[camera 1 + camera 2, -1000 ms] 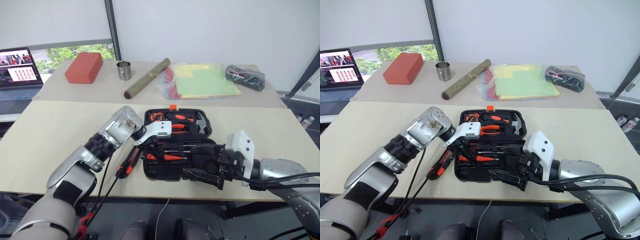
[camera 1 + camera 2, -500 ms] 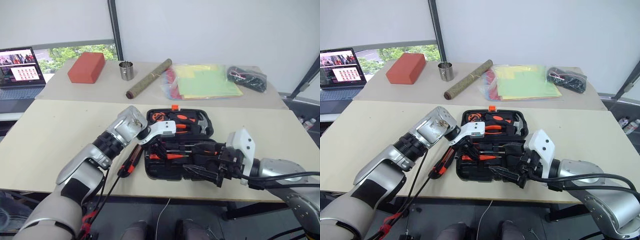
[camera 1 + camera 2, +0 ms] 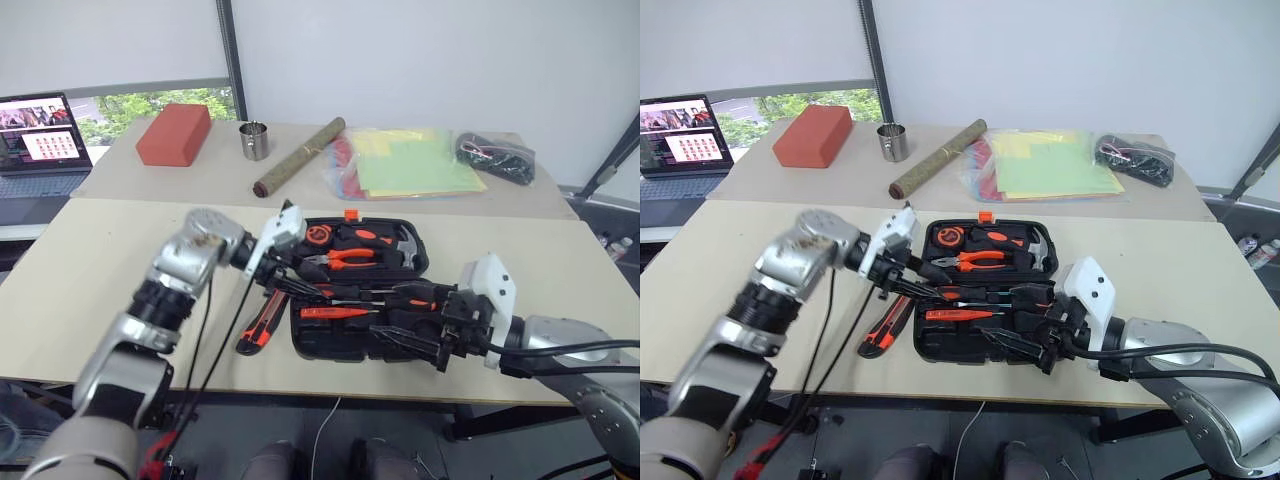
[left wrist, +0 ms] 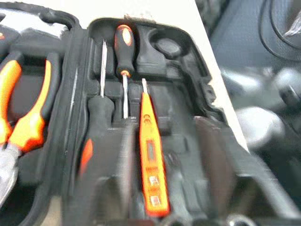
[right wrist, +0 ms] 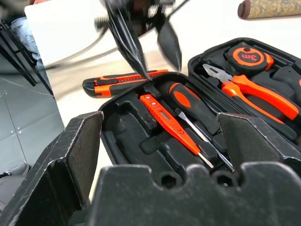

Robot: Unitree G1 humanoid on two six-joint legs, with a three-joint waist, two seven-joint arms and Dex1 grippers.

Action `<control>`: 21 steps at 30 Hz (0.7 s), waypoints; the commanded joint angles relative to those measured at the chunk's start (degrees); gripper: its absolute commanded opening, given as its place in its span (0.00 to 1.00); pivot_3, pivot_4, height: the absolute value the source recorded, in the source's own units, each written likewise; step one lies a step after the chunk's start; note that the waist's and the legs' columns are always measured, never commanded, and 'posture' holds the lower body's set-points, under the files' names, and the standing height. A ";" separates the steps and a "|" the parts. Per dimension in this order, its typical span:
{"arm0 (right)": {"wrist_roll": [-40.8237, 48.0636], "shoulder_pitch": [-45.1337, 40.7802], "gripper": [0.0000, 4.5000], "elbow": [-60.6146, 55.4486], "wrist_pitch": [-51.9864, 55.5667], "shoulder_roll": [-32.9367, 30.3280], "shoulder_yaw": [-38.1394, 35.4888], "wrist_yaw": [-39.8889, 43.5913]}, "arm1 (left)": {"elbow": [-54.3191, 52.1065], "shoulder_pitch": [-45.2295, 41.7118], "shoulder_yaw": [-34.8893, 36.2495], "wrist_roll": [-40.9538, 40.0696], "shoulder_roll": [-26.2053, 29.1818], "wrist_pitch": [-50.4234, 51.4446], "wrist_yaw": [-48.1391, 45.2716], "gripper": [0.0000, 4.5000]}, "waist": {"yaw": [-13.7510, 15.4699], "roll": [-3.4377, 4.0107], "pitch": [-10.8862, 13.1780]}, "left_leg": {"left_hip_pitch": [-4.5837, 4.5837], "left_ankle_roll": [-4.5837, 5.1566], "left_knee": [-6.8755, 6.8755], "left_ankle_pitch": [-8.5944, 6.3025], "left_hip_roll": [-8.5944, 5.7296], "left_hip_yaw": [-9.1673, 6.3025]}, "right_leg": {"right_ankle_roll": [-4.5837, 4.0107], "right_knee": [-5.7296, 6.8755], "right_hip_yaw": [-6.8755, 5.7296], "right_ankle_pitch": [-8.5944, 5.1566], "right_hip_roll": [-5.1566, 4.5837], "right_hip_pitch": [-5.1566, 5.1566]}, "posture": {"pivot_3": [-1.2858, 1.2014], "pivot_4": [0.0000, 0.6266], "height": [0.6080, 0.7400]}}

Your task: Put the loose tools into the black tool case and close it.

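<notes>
Black tool case (image 3: 330,340) lies open on the near worktop (image 3: 90,270), near its front edge, lid half away from the robot with the small orange latch (image 3: 349,214) at the far rim. Lid half holds a tape measure (image 3: 318,235), orange-handled pliers (image 3: 345,259) and a hammer (image 3: 405,243). Near half holds the slim orange tester screwdriver (image 3: 332,313) lying in a slot, plus two screwdrivers with orange-and-black handles beside it (one (image 5: 190,104) clear in the right wrist view, another (image 4: 125,41) in the left wrist view). Utility knife (image 3: 261,327) is outside the case, flat on the worktop just beside the case's left edge. Left tool (image 3: 305,288) hangs over the left part of the open case, its thin black fingers slightly parted with nothing between them, tips above the near half close to the tester. Right tool (image 3: 415,340) sits at the case's near right corner, fingers spread wide, gripping nothing; whether it touches the case rim, cannot tell. On the far worktop (image 3: 220,170): red block (image 3: 174,134), metal cup (image 3: 253,141), rolled mat (image 3: 297,157), plastic sleeve of coloured paper (image 3: 405,163), black bag of cables (image 3: 495,155). Laptop (image 3: 38,140) with a lit screen at far left.
</notes>
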 commanded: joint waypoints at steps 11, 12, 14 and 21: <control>0.95 -2.67 1.00 0.96 -0.66 0.03 -0.97 -0.03 | 6.41 3.41 -4.12 7.38 -1.10 -14.02 1.01 0.02 | -0.13 0.00 0.00 | 0.04 -0.01 -0.01 0.00 0.00 0.08 | -0.04 0.03 -0.01 0.03 0.05 -0.01 | 0.52 0.24 0.97; 0.97 -2.70 1.00 1.00 -0.63 0.11 -0.96 -0.15 | 6.46 3.62 -4.53 7.86 -0.90 -14.91 0.65 0.02 | -0.12 0.00 -0.02 | 0.04 -0.01 -0.01 0.00 0.01 0.07 | -0.04 0.03 -0.01 0.03 0.06 -0.01 | 0.52 0.24 0.97; 1.01 -2.68 1.00 1.07 -0.58 0.31 -0.96 -0.39 | 7.21 3.67 -5.01 8.84 -0.87 -16.43 0.85 0.02 | -0.12 0.04 -0.05 | 0.10 -0.02 -0.01 0.00 0.02 0.07 | -0.04 0.01 0.00 0.03 0.05 0.03 | 0.52 0.24 0.97; 1.00 -2.55 1.00 0.95 -0.44 1.03 -0.87 -1.33 | 12.61 2.48 -7.48 14.31 -1.36 -23.40 4.19 0.02 | -0.02 0.01 -0.23 | 0.25 -0.01 -0.01 -0.01 0.02 0.05 | -0.05 0.01 0.02 0.04 0.01 0.18 | 0.52 0.24 0.97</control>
